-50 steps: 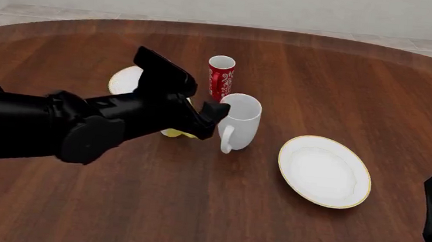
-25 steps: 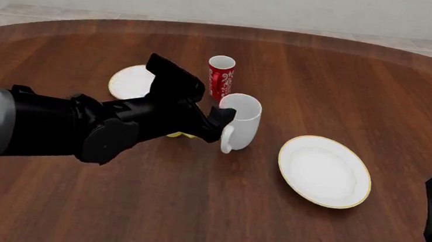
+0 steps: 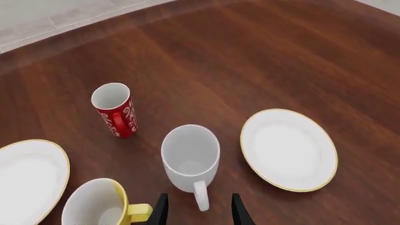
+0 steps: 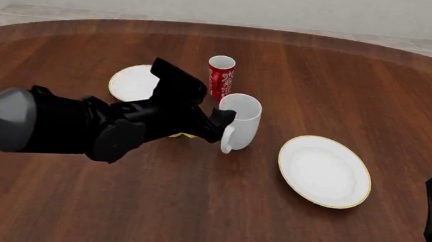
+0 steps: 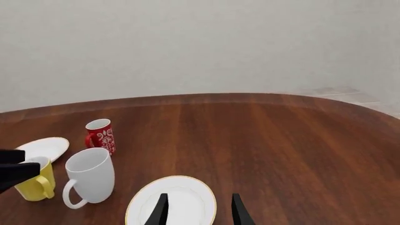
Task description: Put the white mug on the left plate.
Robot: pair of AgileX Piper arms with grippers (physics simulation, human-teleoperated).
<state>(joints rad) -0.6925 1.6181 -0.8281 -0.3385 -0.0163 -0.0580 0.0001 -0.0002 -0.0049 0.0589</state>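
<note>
White mug (image 4: 241,121) stands upright on the brown wooden counter (image 4: 192,213) near the middle of the front view, its loop handle turned toward the camera side. The left hand (image 3: 198,213) sits right at that handle — in the left wrist view its two dark fingers (image 3: 160,213) are spread apart with the handle's lower end between them, not pressed against it, so the hand is released and grips nothing. From the mug, the red patterned cup (image 4: 221,77) stands at about 11 o'clock, close by but apart. The left plate (image 4: 132,82), small and gold-rimmed, lies at about 10 o'clock from the mug, partly hidden behind the black left arm in the front view. The yellow mug (image 3: 100,210) rests at roughly 9 o'clock of the white mug, just beside it, mostly covered by the arm from the front yet plain in the left wrist view with its white inside. The larger gold-rimmed plate (image 4: 324,170) lies at about 4 o'clock from the white mug, well apart. The right hand (image 5: 198,213) hangs low at the near right edge of the counter — its fingers stand apart and hold nothing.
</note>
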